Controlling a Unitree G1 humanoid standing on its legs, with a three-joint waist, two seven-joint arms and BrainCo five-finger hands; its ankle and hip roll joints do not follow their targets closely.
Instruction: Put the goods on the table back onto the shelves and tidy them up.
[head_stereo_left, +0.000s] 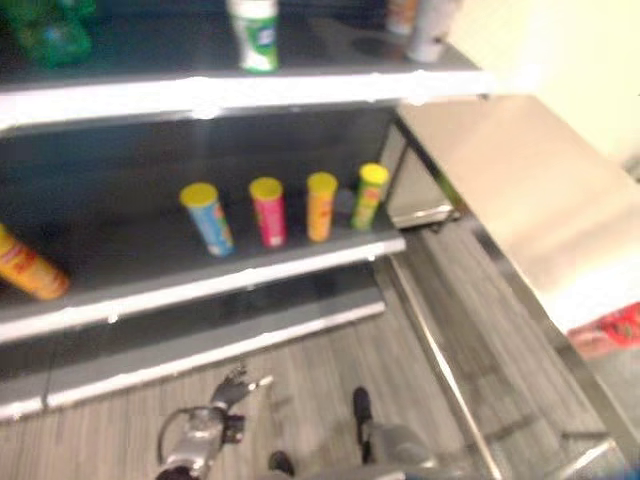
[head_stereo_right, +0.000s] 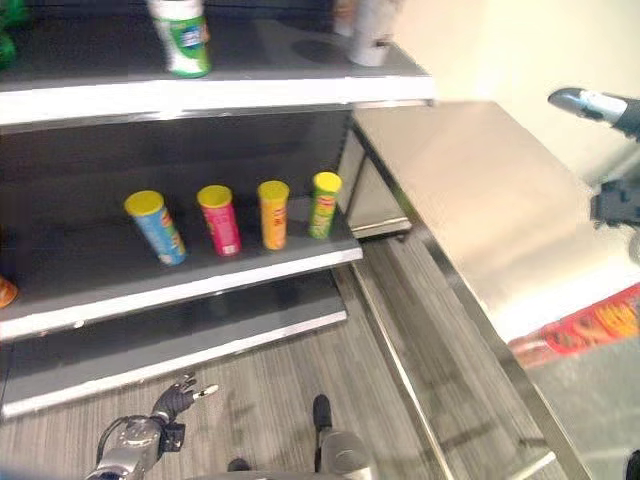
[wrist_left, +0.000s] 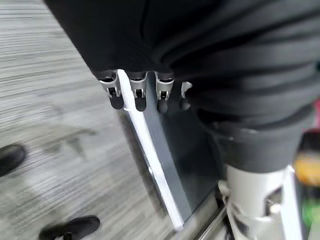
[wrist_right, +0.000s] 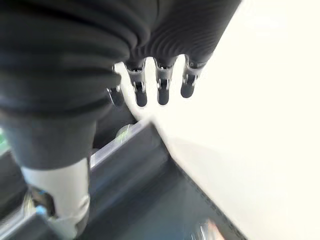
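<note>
The left hand (head_stereo_left: 232, 387) hangs low near the floor by the bottom of the shelves (head_stereo_left: 200, 285), fingers loosely straight and holding nothing. The right hand (head_stereo_right: 600, 106) is raised at the far right above the table (head_stereo_right: 480, 200), its fingers (wrist_right: 162, 90) relaxed and straight too, nothing in them. On the middle shelf four cans stand in a row: blue (head_stereo_left: 208, 219), pink (head_stereo_left: 268, 211), orange (head_stereo_left: 321, 205) and green (head_stereo_left: 369, 195), all about upright. Further left an orange can (head_stereo_left: 28, 266) stands upright on the same shelf. Up top are a white-and-green bottle (head_stereo_left: 254, 33) and a grey container (head_stereo_left: 432, 28). The steel tabletop looks bare, save a red pack (head_stereo_right: 585, 325) at its near right edge. I'd judge most goods are shelved; that pack and some tidying remain.
</note>
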